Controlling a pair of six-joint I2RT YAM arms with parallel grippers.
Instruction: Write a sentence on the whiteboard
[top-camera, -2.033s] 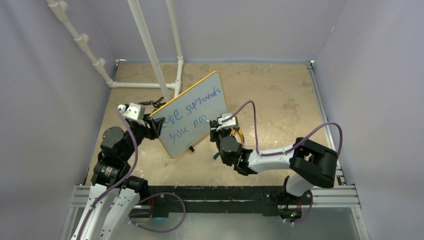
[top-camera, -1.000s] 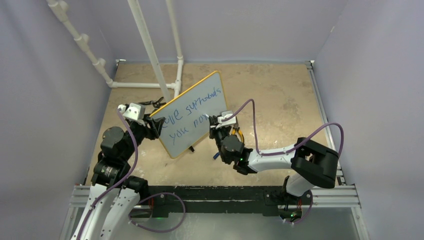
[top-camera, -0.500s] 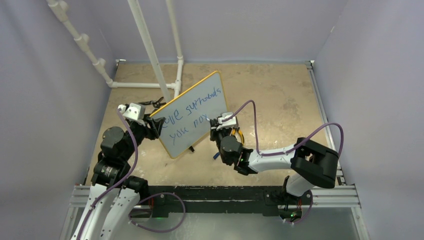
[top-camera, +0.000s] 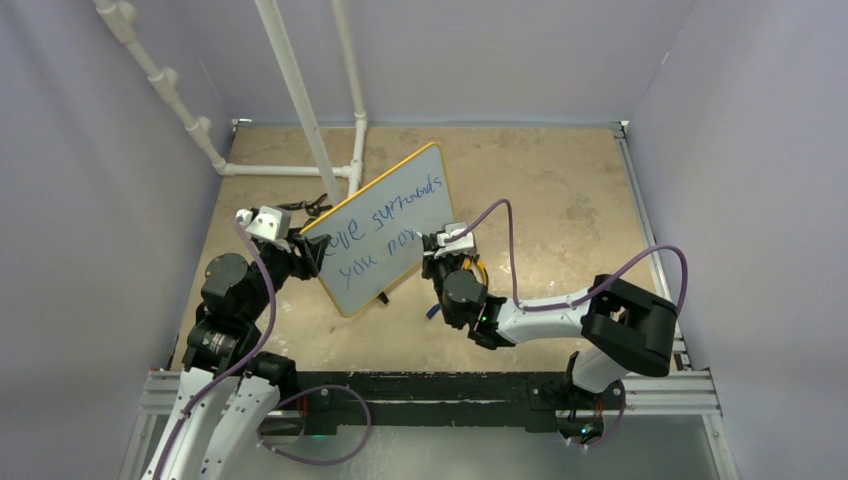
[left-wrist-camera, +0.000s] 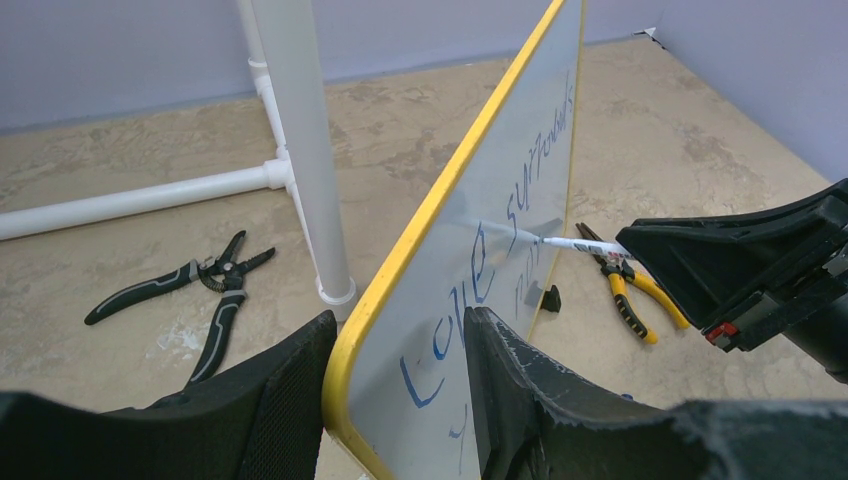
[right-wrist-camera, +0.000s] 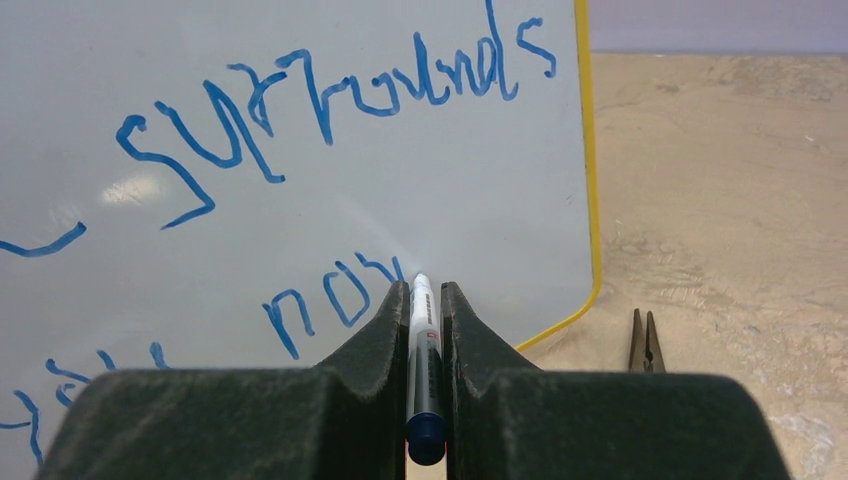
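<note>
- left hand (left-wrist-camera: 398, 330) clamped an edge of the whiteboard (right-wrist-camera: 480, 200), which stood tilted on the counter (top-camera: 560, 190)
- right hand (right-wrist-camera: 424, 300) pinched the marker (right-wrist-camera: 423, 380), axis toward 12 o'clock, tip at the lower line of the sentence (top-camera: 380, 232)
- bare board lay toward 3 o'clock

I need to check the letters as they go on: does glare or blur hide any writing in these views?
Right wrist: the sentence is sharp; only a faint bright patch on the whiteboard, left of the marker. Left wrist: board nearly edge-on, strokes foreshortened, a pale sheen across them. Top external: even light, no hard shadows, writing small but legible.
</note>
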